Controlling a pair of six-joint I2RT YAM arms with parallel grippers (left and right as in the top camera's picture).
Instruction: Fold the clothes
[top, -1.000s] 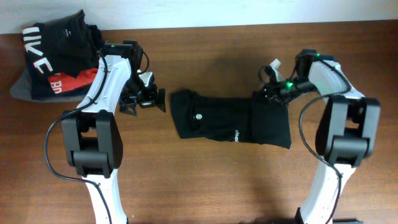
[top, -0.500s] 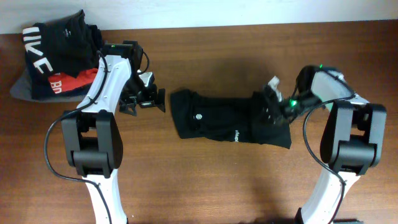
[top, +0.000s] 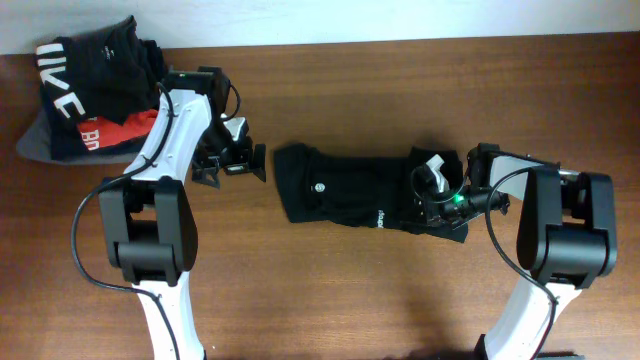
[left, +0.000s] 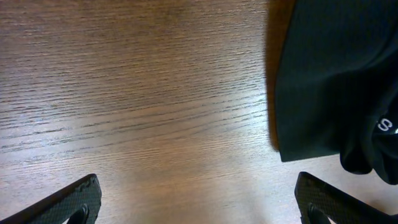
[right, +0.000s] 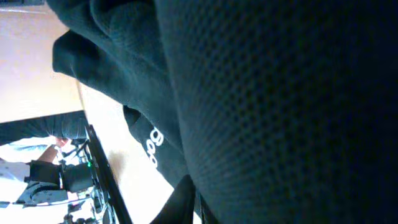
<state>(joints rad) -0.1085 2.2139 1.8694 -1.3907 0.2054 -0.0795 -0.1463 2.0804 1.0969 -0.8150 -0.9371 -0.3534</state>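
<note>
The clothes, a black garment with a small white round logo and white lettering, lie folded into a band at mid-table. My right gripper rests low on its right part, jaws nearly together with black fabric pinched between them. In the right wrist view the clothes fill almost everything, pressed against my right gripper. My left gripper hangs open over bare wood just left of the garment. In the left wrist view, my left gripper is wide apart and the clothes' edge sits at the right.
A pile of folded garments sits at the back left corner: a dark one with big white letters, a red one and a grey one. The white wall edge runs along the table's far side.
My right gripper has swung from the garment's far right edge toward the near side, carrying the fabric over onto the band. The left arm has stayed still.
</note>
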